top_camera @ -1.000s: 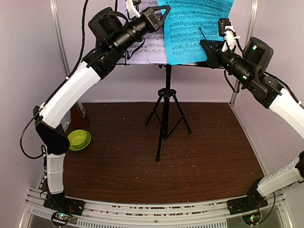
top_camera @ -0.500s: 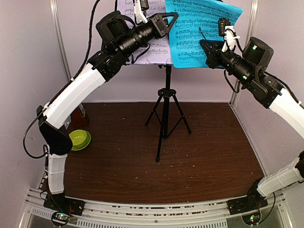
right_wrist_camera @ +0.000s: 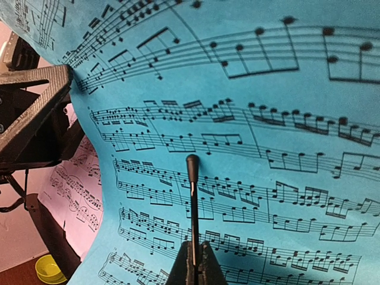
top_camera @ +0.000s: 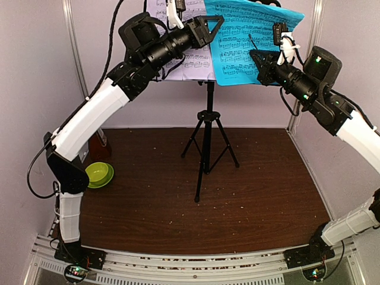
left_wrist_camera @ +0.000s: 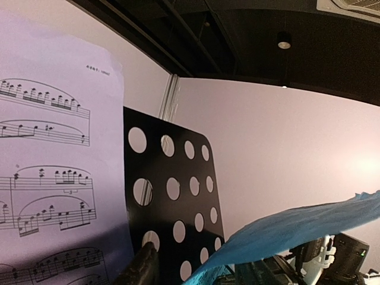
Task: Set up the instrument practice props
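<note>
The black perforated music stand (top_camera: 205, 142) stands on its tripod at the table's middle; its desk (left_wrist_camera: 178, 208) is up high. A white music sheet (top_camera: 196, 62) leans on the desk's left half and also shows in the left wrist view (left_wrist_camera: 53, 178). A cyan music sheet (top_camera: 246, 41) sits tilted on the right half and bows outward (left_wrist_camera: 297, 228). My left gripper (top_camera: 209, 25) is open at the cyan sheet's left edge; one finger (left_wrist_camera: 143, 267) shows. My right gripper (top_camera: 256, 56) is shut on a thin black retaining rod (right_wrist_camera: 192, 196) lying against the cyan sheet (right_wrist_camera: 267, 148). A brown metronome (top_camera: 102, 139) is mostly hidden behind my left arm.
A lime-green bowl (top_camera: 99, 174) sits on the brown table (top_camera: 255, 196) at the left, and also shows in the right wrist view (right_wrist_camera: 50, 268). Crumbs dot the table. Pale walls close in on both sides and behind the stand.
My left gripper has moved down and to the right. The cyan sheet has swung clockwise, its top right corner lower and further right. The right arm has held still.
</note>
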